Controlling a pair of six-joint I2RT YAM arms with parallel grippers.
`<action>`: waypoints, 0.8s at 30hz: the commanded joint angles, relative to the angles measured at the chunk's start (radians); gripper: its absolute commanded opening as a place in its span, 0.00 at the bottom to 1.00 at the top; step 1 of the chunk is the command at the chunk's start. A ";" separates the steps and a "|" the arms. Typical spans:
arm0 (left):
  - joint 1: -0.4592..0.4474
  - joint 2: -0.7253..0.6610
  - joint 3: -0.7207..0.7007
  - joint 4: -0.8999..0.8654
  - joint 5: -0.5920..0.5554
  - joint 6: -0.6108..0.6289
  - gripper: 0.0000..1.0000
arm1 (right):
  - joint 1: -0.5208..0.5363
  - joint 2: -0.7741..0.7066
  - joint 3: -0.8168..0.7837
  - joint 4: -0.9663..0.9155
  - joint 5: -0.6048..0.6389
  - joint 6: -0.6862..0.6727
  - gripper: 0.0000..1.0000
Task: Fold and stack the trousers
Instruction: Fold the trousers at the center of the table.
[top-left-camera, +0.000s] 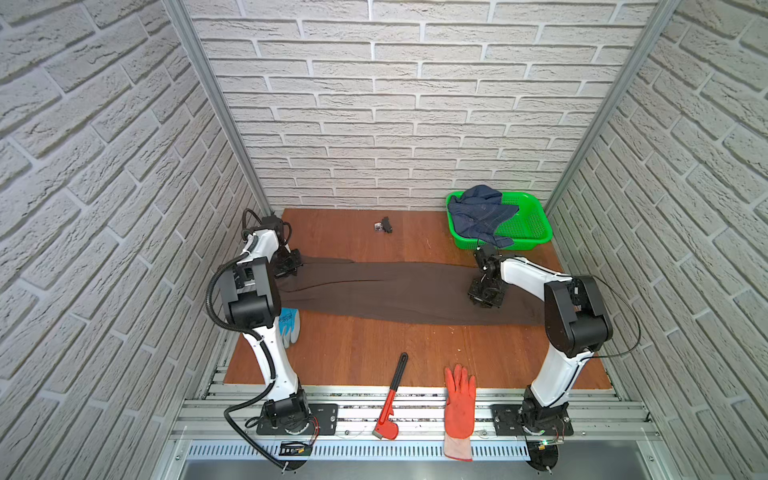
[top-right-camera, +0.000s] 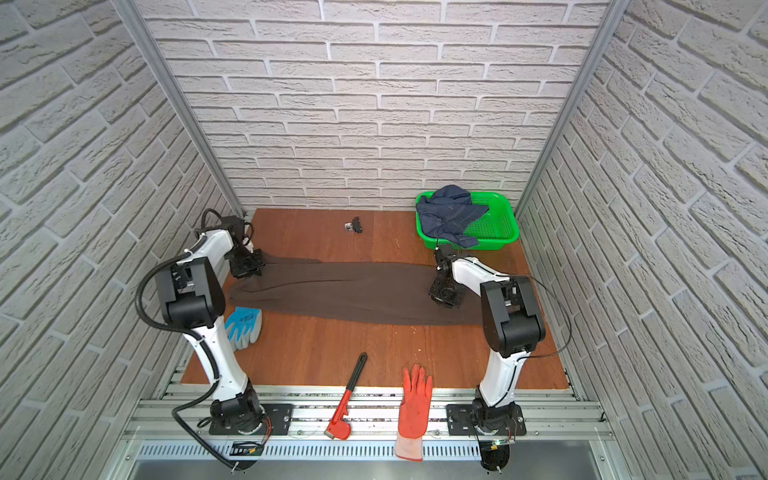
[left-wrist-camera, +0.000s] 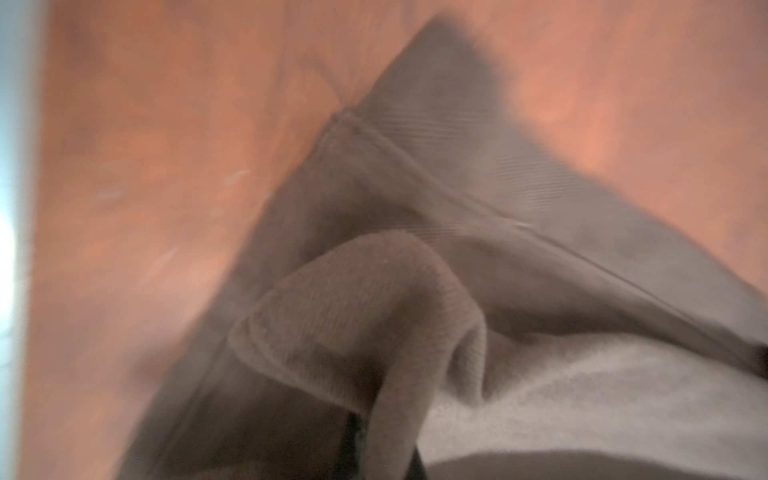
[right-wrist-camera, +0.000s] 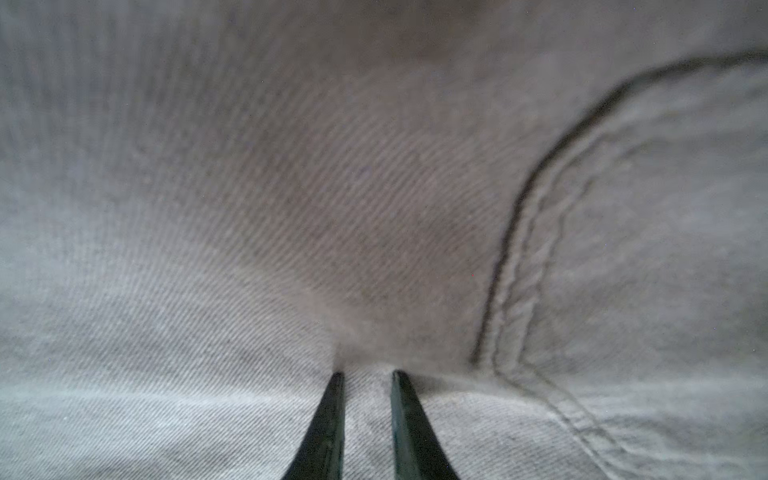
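While the trousers (top-left-camera: 399, 291) lie lengthwise across the bench (top-left-camera: 353, 353), we list: left pincer (top-left-camera: 291, 268) clamped on their hem end, right pincer (top-left-camera: 484, 299) resting slightly open on the cloth at their waist end.

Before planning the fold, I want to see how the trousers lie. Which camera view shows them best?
A top view: the trousers lie stretched across the table, seen almost whole. The left wrist view shows one blurred hemmed corner, the right wrist view only close fabric with a curved seam.
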 joint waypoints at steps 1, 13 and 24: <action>-0.118 -0.160 0.090 -0.111 -0.135 -0.001 0.00 | 0.003 0.006 -0.016 0.021 -0.027 -0.013 0.20; -0.622 0.080 0.114 -0.092 -0.016 -0.347 0.47 | 0.002 -0.029 -0.011 -0.011 -0.017 -0.034 0.20; -0.565 -0.140 0.106 -0.113 -0.055 -0.297 0.85 | 0.003 -0.048 -0.002 -0.017 -0.020 -0.035 0.20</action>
